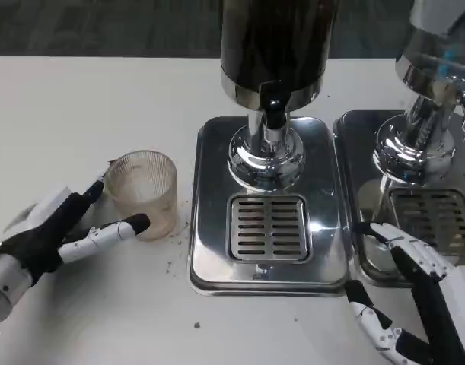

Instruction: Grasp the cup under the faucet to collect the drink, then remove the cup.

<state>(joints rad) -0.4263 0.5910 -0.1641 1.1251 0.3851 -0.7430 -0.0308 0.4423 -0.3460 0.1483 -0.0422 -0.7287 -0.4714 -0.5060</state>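
1. The left hand (57, 236) is moving its open fingers around the cup (144, 192), standing beside the dispenser tray (209, 251).
2. It's needing a firm, level grip before sliding under the faucet (273, 114).
3. The right hand (411, 304) is waiting, fingers spread, empty.

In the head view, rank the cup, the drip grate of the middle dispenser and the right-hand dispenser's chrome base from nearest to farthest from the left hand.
1. Cup: between the left hand's fingers, left of the tray.
2. Drip grate: centre, in the middle tray.
3. Right-hand chrome base: far right.
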